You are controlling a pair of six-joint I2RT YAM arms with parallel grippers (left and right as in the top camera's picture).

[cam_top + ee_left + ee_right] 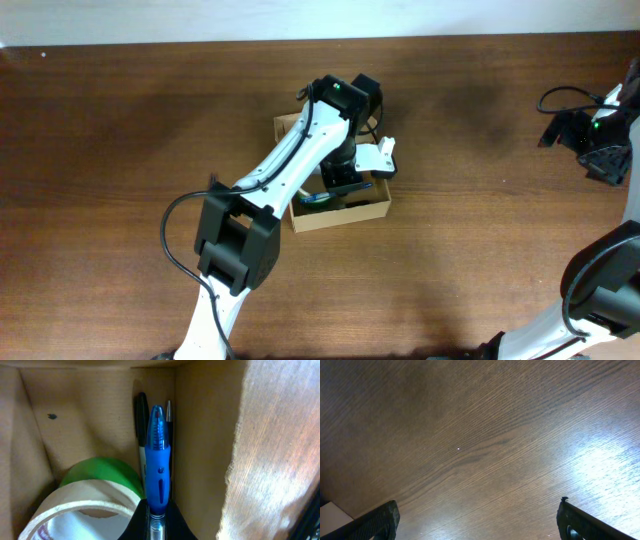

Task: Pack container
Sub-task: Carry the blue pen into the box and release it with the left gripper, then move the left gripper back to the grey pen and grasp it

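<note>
The container is a small brown cardboard box at the table's middle, lid flap open. My left gripper reaches down into it. In the left wrist view my left gripper is shut on a blue pen, held above the box's floor. A black pen and a thin grey pen lie below it. A green tape roll with a white edge lies in the box. My right gripper is at the far right, open and empty.
The wooden table surrounds the box. A black cable lies near the right arm. The left arm's body crosses the table in front of the box.
</note>
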